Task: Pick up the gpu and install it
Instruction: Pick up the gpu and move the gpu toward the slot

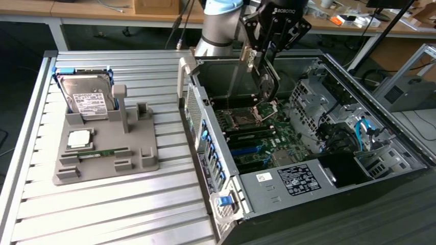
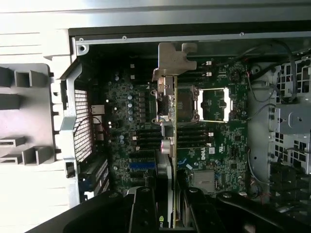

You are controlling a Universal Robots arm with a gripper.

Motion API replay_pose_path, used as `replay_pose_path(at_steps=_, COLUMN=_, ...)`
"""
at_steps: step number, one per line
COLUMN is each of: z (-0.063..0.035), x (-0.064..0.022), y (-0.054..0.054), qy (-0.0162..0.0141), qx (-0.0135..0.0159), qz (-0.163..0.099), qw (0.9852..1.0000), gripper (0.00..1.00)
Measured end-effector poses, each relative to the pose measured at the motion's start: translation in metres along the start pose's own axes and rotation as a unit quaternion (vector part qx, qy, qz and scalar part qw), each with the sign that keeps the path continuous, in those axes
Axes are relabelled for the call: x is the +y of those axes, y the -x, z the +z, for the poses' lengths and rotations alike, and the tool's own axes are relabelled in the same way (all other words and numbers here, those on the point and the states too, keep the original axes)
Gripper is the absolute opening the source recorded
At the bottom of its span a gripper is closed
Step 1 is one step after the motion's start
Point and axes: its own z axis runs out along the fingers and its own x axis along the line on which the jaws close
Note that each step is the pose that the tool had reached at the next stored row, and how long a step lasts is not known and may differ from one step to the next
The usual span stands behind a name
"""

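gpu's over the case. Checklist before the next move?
1. Grip: gripper shut on the gpu, card edge between the fingers: ok.
2. gpu clear of the gray fixture: ok.
3. gpu over the open case, above the motherboard: ok.
4. gpu seated in a slot: not ok, it is held above the board.
5. Card edge lined up with its slot: cannot tell.
6. Blue cables apart from the card, toward the exterior view's right: ok.
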Motion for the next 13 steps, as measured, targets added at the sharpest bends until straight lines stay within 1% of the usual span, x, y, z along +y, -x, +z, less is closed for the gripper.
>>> replay_pose_path(at_steps=13, z=0.0011, x=-0.0019, y=0.0092, qy=-0.0004, qx=0.0, qz=0.0, qw=1.0, gripper=0.27)
